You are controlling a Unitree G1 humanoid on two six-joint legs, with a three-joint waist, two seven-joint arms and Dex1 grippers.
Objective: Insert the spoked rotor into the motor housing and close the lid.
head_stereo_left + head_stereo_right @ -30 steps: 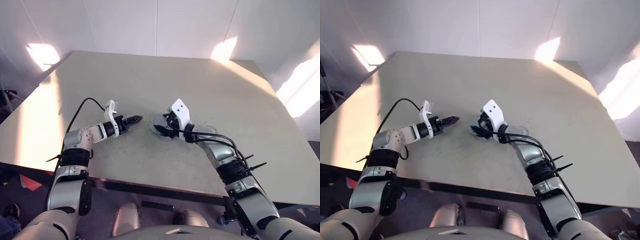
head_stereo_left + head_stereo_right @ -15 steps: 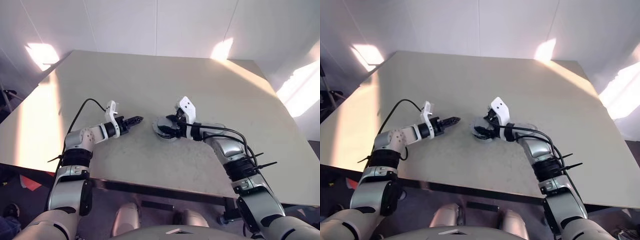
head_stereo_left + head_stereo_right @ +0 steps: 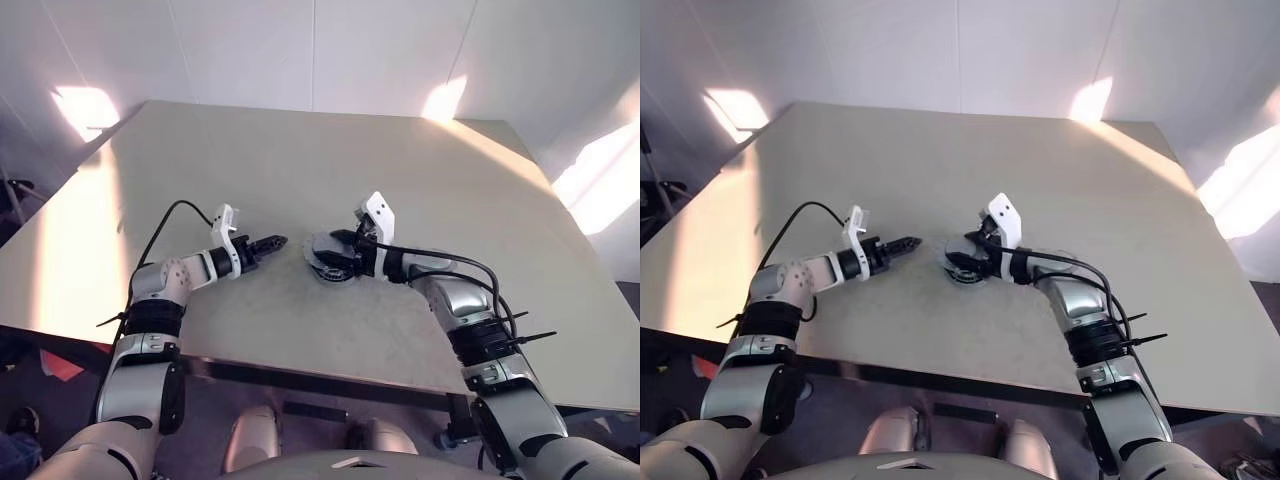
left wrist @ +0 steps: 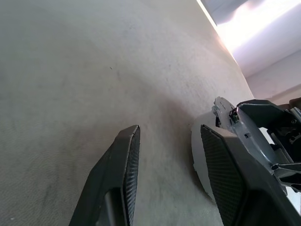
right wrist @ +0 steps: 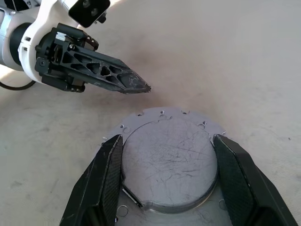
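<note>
A round grey metal disc, which I take for the lid (image 5: 169, 160), is held tilted on top of the motor housing. It has a smooth raised centre and a rim of small holes. My right gripper (image 5: 167, 139) reaches over it from the right, its two fingers (image 5: 106, 174) pressed against opposite sides of the raised centre. My left gripper (image 3: 275, 241) hovers just left of the lid (image 3: 322, 245), open with nothing between its fingers (image 4: 127, 165) and pointing at the disc. The spoked rotor is hidden, and the motor housing shows beneath the lid.
The beige table stretches far behind and to both sides of the disc. Its front edge (image 3: 300, 372) runs close under my forearms. A black cable (image 3: 165, 215) loops up from the left wrist. Bright sun patches (image 3: 85, 105) lie on the corners.
My right wrist has swung to the right and rolled with the disc, which has shifted and tilted up. The left arm has not moved.
</note>
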